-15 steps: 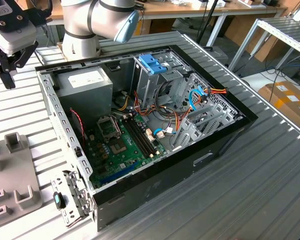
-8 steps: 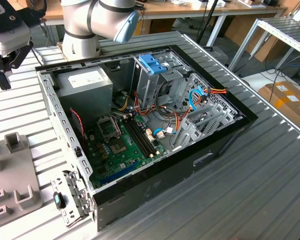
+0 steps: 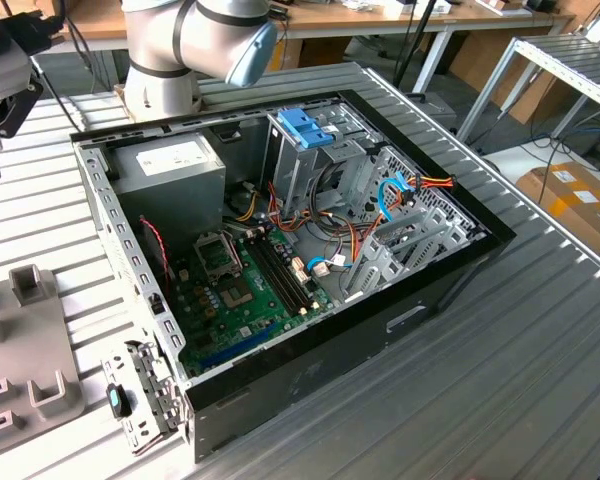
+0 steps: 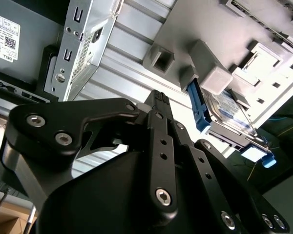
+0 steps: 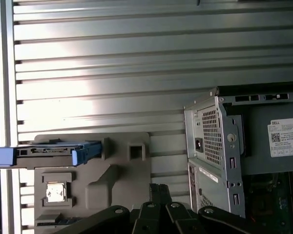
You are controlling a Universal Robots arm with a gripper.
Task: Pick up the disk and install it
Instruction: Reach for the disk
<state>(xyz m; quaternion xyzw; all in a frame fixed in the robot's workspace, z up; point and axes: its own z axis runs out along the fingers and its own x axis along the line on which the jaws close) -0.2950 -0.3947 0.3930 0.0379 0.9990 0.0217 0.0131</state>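
The disk (image 5: 49, 152) stands on its short end in a slot of the grey holder (image 5: 122, 170), which sits on the slatted tabletop (image 5: 112, 73) beside the open computer case (image 5: 215, 146). The other end of the disk rises above the holder. In the second wrist view the disk (image 4: 229, 114) leans slightly in the holder (image 4: 210, 73), with its light-blue rails along the sides and its labelled face turned partly toward me. My gripper (image 5: 159, 187) hangs above the tabletop near the holder, well apart from the disk. As far as I can judge, its fingers are drawn together with nothing between them; the second wrist view shows the gripper (image 4: 158, 96) the same way. I take the disk to be stiff and rather heavy for its size. Its smooth metal faces could slide in a weak pinch, and its insides would not forgive a knock or a drop. The plastic rails look thin and springy, so I would not squeeze those. The best hold, I think, is across the two flat faces, on the part standing proud of the slot, near the middle of its length so it does not swing.
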